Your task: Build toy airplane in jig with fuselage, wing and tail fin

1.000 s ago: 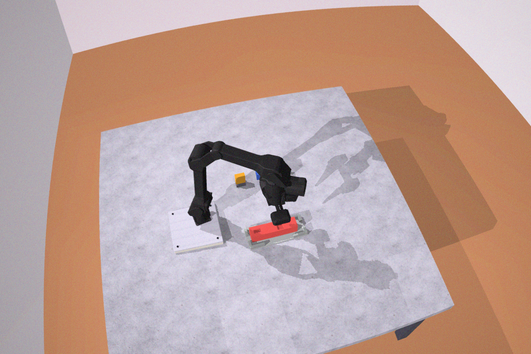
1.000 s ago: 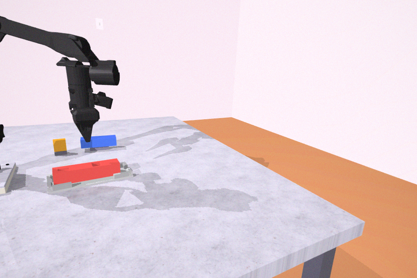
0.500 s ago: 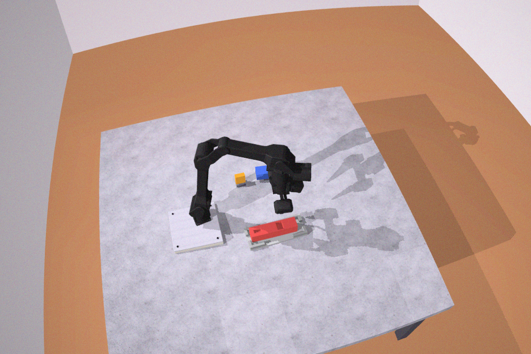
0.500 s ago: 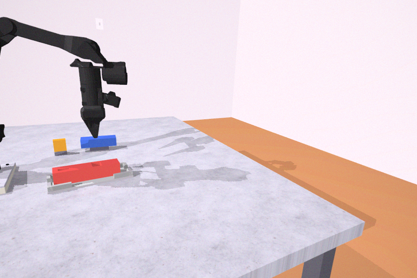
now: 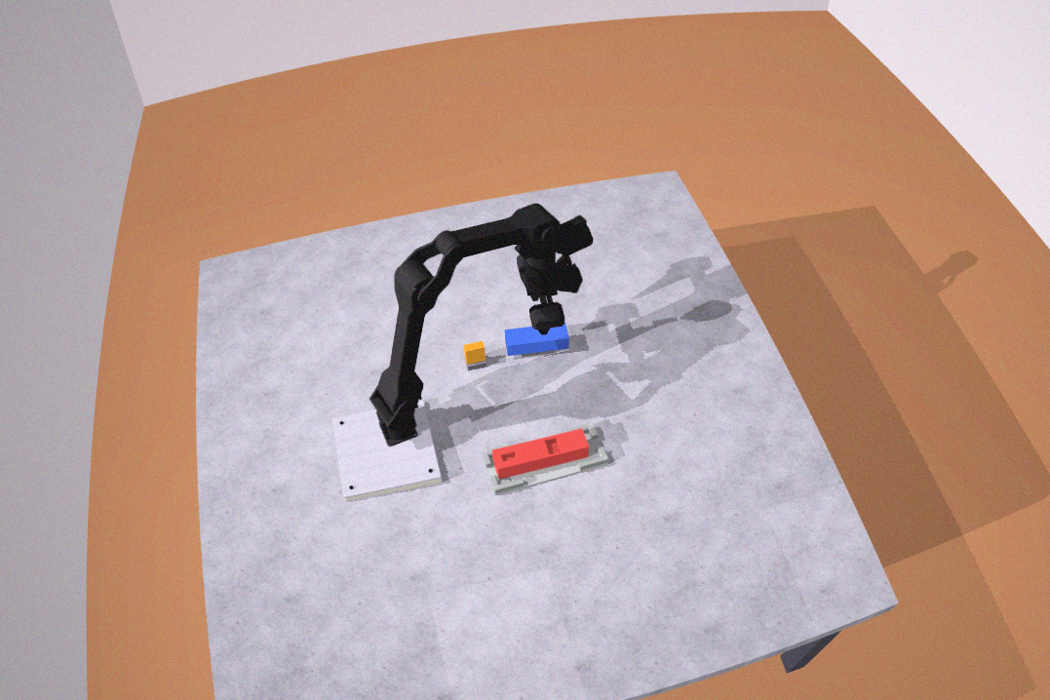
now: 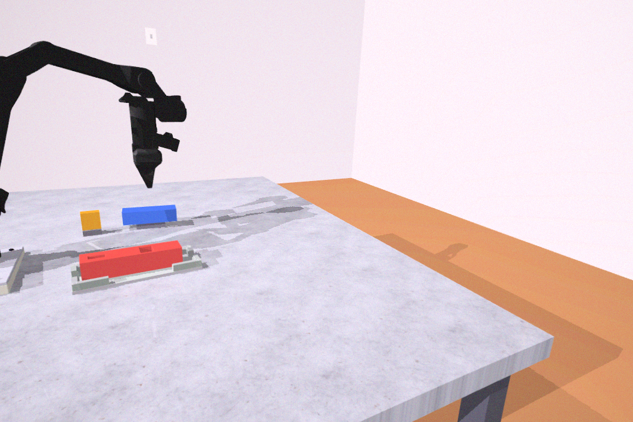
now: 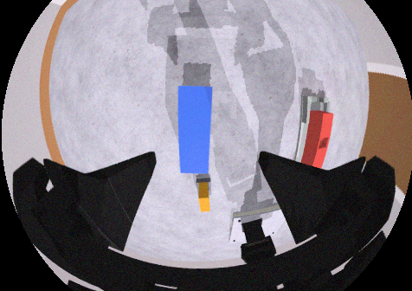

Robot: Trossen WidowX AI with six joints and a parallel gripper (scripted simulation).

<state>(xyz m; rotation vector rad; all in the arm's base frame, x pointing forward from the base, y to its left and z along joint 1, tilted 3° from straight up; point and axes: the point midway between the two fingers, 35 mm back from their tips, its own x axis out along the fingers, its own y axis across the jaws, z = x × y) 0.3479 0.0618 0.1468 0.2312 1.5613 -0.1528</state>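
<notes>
The red fuselage (image 5: 534,462) (image 6: 127,264) (image 7: 313,141) lies lengthwise in the pale grey-green cradle (image 5: 509,485) (image 6: 90,284) (image 7: 305,111). It looks level, with both sockets facing up and empty. The blue wing (image 5: 522,341) (image 6: 145,215) (image 7: 195,128) lies behind it, long side roughly parallel to the fuselage; its tab is not visible. The orange tail fin (image 5: 474,353) (image 6: 90,220) (image 7: 204,203) stands upright to the wing's left, above something dark grey. My gripper (image 5: 544,330) (image 6: 148,187) (image 7: 209,157) is open and empty, pointing down above the wing, with one finger on either side of it in the wrist view.
The arm's white base plate (image 5: 377,466) (image 6: 3,271) lies left of the cradle. The tail fin is close to the wing's left end. The cradle and fuselage are in front of both loose parts. The arm's shadow crosses the table (image 5: 666,527) (image 6: 327,298).
</notes>
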